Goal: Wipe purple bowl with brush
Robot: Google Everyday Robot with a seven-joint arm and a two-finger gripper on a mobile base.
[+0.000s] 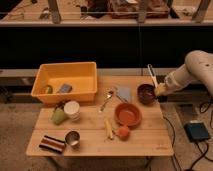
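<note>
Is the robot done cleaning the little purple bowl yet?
Not yet. Done: the gripper is shut on the brush. In hand: it holds the brush at the right rim of the purple bowl. Left: the wiping itself; whether the brush touches the bowl can't be told.

Just a light wooden table on a speckled beige floor, with a dark panel behind and dim, warm lighting.
</note>
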